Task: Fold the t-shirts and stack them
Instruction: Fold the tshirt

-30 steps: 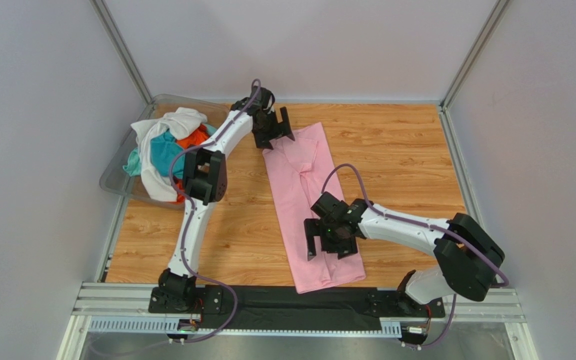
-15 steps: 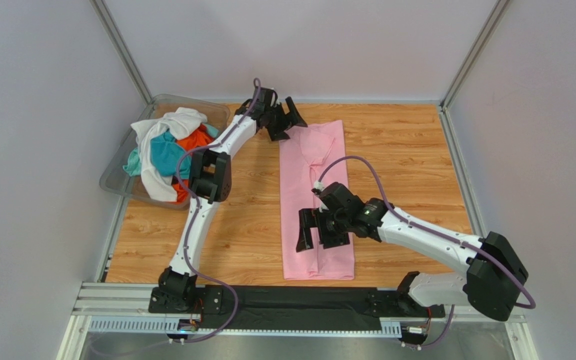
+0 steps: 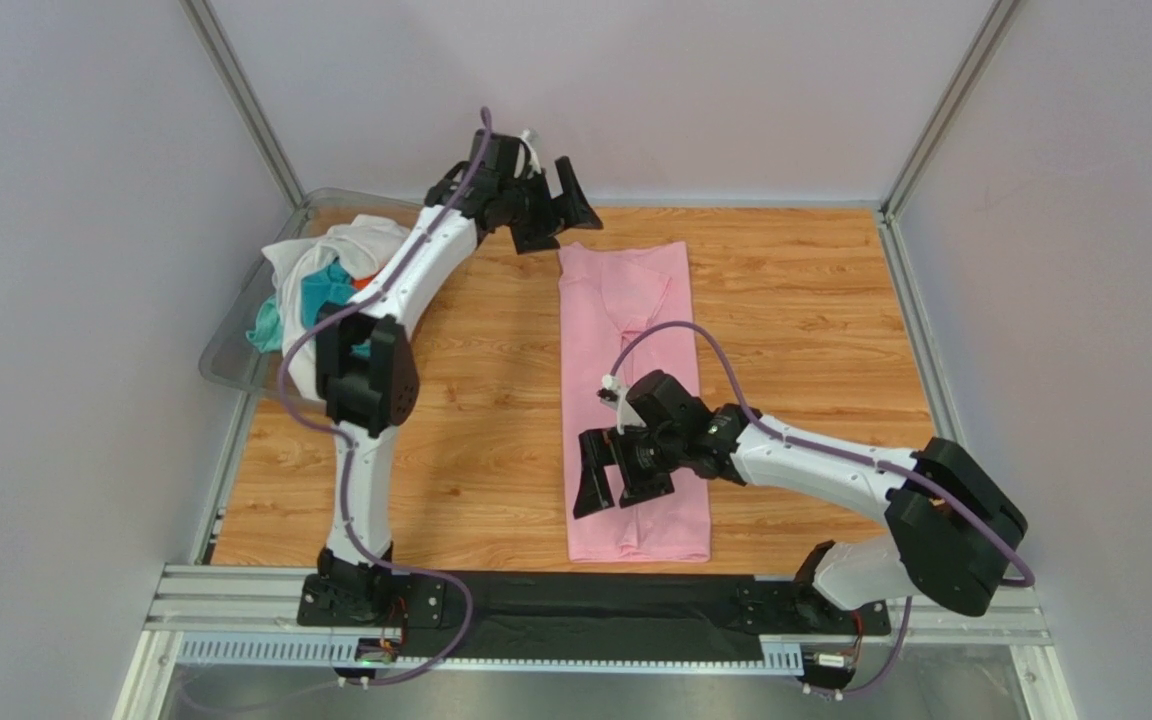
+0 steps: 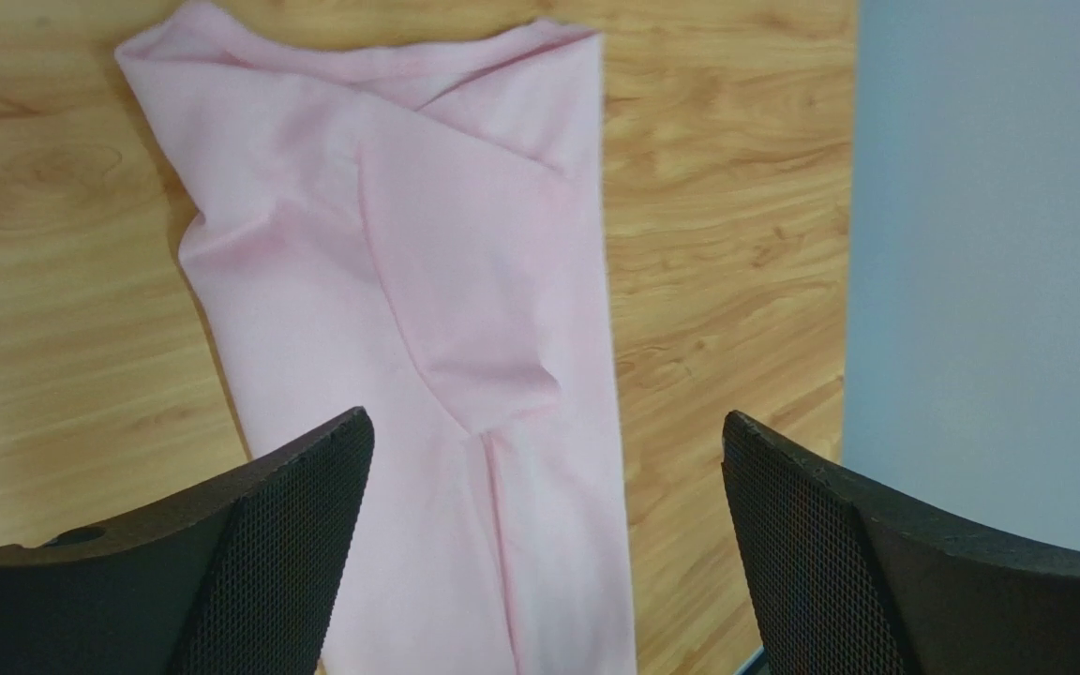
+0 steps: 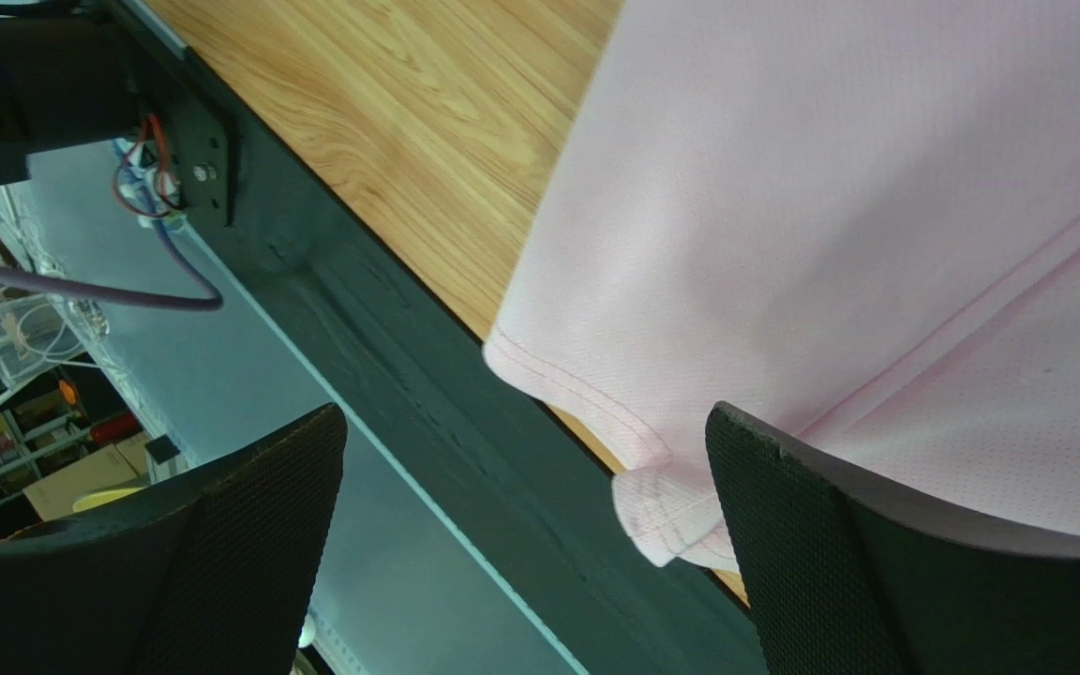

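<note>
Plainly released: both grippers hang over a long pink shirt

Overhead, the light pink cloth t-shirt [image 3: 630, 345] lies flat as a narrow, lengthwise-folded strip down the middle of the wooden table [image 3: 823, 315], running from the far edge to the near edge; the left gripper [image 3: 555, 215] hovers at the strip's upper left corner with its jaws spread and nothing between them; the right gripper [image 3: 617, 482] hangs over the strip's lower left part, jaws likewise wide and empty; at the left of the frame a clear plastic bin [image 3: 222, 360] holds a heap with a white cloth shirt [image 3: 364, 237] and a teal cloth shirt [image 3: 315, 293].

Next, the left wrist view: the pink shirt's collar end fills the upper middle, one sleeve folded inward over the body; the two black fingers [image 4: 243, 556] stand apart, clear of the cloth; a grey wall [image 4: 997, 253] fills the right side.

Lastly, the right wrist view: the stitched hem corner shows against a black mounting strip [image 5: 405, 422]; the fingers [image 5: 898, 563] are parted, gripping nothing.
</note>
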